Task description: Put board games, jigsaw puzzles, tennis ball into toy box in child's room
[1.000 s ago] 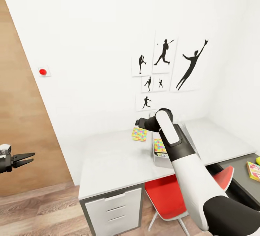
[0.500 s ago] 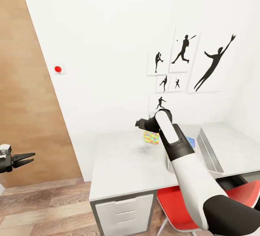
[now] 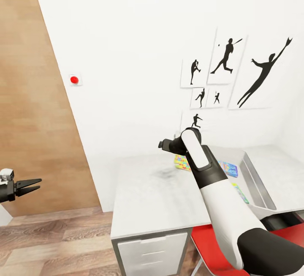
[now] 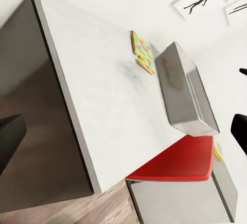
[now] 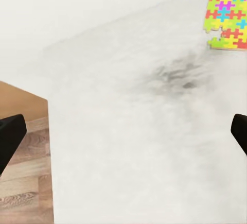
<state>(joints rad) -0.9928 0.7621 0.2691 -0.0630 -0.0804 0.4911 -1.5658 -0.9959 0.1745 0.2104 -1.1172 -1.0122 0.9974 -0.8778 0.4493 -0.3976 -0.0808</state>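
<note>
White walls back the table; right gripper, jaws spread and empty, hovers near a jigsaw puzzle; next, I judge, descend and grip it.

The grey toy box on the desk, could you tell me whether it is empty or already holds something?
Not empty: inside the grey sloping-walled toy box, a blue printed flat box lies on its floor.

I count one table, one toy box, one jigsaw puzzle, two board games inside the box, one red chair, six silhouette pictures, two grippers.
</note>
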